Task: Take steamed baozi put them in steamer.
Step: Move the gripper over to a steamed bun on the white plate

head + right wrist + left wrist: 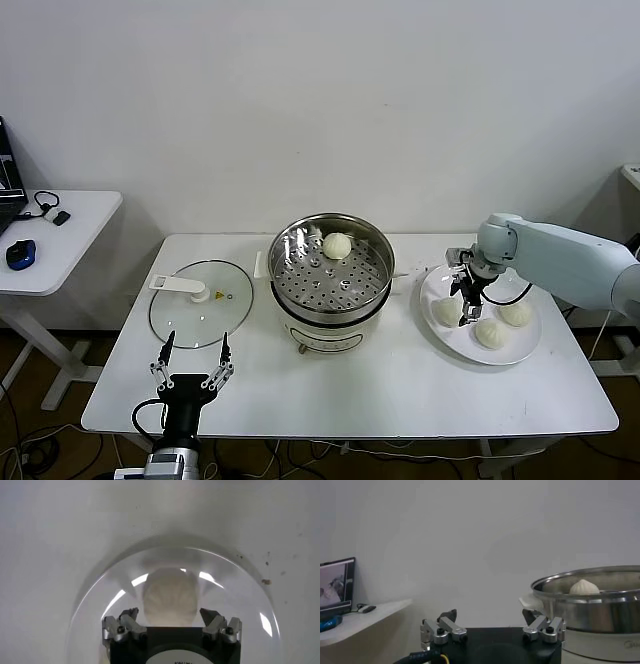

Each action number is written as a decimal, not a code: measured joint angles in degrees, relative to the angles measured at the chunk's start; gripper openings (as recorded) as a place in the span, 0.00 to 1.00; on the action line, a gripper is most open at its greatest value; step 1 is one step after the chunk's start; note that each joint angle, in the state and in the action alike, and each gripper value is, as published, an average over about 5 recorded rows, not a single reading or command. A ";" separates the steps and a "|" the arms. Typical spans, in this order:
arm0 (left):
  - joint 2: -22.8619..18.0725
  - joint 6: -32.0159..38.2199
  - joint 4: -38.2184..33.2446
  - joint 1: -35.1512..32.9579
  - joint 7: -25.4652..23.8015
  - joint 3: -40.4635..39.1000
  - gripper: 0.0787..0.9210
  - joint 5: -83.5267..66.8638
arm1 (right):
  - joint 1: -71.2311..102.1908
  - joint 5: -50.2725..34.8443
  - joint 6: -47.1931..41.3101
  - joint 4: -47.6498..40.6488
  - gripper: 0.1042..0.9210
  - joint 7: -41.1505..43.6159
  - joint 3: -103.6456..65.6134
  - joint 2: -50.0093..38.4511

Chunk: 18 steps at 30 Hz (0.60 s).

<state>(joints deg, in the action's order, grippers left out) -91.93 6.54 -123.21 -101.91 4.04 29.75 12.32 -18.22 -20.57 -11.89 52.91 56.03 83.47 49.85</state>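
Note:
The steamer (330,300) stands mid-table with one baozi (337,245) on its perforated tray at the back. Three baozi lie on the white plate (438,282) at the right: one at the left (446,312), one at the front (491,333), one at the right (516,314). My right gripper (468,303) hangs open just above the left one. In the right wrist view that baozi (170,597) lies between the open fingertips of the right gripper (170,613), untouched. My left gripper (192,353) is open and empty at the table's front left; the left wrist view shows it (490,615) beside the steamer (600,605).
A flat glass lid (200,302) with a white handle lies left of the steamer. A white side table (60,240) with a mouse stands at the far left. The table's front edge runs just behind the left gripper.

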 measured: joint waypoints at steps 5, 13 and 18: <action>0.00 0.00 -0.18 -0.14 -0.03 0.08 0.88 0.00 | 1.64 0.95 0.23 -1.32 0.88 -0.03 -1.52 0.71; -0.01 0.04 -0.22 -0.07 -0.06 0.13 0.88 -0.04 | 2.74 1.77 0.34 -2.66 0.82 -0.25 -3.06 1.51; -0.06 0.06 -0.31 0.05 -0.07 0.10 0.88 -0.04 | 2.74 2.05 0.34 -2.67 0.68 -0.26 -3.40 1.74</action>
<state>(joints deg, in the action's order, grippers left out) -91.99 6.60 -123.52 -101.86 3.96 29.86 12.28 -15.48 -18.53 -11.55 50.24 55.77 80.07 51.58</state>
